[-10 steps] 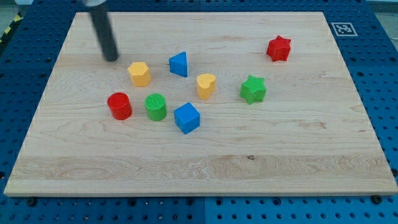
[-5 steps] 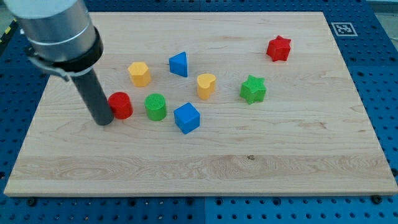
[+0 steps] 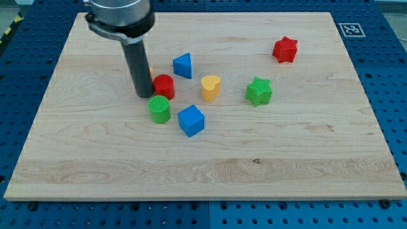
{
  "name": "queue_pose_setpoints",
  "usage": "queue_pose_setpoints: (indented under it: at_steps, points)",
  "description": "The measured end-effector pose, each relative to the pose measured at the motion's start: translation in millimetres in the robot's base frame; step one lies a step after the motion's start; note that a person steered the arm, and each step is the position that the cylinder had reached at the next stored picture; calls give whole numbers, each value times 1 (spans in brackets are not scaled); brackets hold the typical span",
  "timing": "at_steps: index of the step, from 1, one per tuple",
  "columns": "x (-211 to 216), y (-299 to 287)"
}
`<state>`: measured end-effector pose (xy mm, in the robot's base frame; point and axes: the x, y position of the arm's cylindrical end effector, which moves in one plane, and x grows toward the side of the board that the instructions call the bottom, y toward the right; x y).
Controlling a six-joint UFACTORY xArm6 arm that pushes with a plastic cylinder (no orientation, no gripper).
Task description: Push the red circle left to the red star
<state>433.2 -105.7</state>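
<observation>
The red circle (image 3: 165, 86) sits on the wooden board, left of centre. My tip (image 3: 144, 95) stands right against its left side. The red star (image 3: 285, 49) lies far off at the view's upper right. Between the two lie a blue triangle (image 3: 183, 65), a yellow heart (image 3: 211, 88) and a green star (image 3: 259, 91). A yellow block is almost wholly hidden behind my rod; only a sliver shows at its right edge.
A green cylinder (image 3: 159, 109) sits just below the red circle, and a blue cube (image 3: 191, 120) lies to its lower right. The board (image 3: 305, 152) rests on a blue perforated table. A marker tag (image 3: 349, 28) is at the board's top right corner.
My tip has moved right and up, pushing the red circle from beside the green cylinder's left to above it, near the blue triangle. The rod now covers the yellow block.
</observation>
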Motion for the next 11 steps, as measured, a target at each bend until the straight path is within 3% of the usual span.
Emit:
queue_pose_setpoints:
  at_steps: [4, 9, 11]
  points:
    - [-8, 88]
    - [-65, 209]
    - [-76, 232]
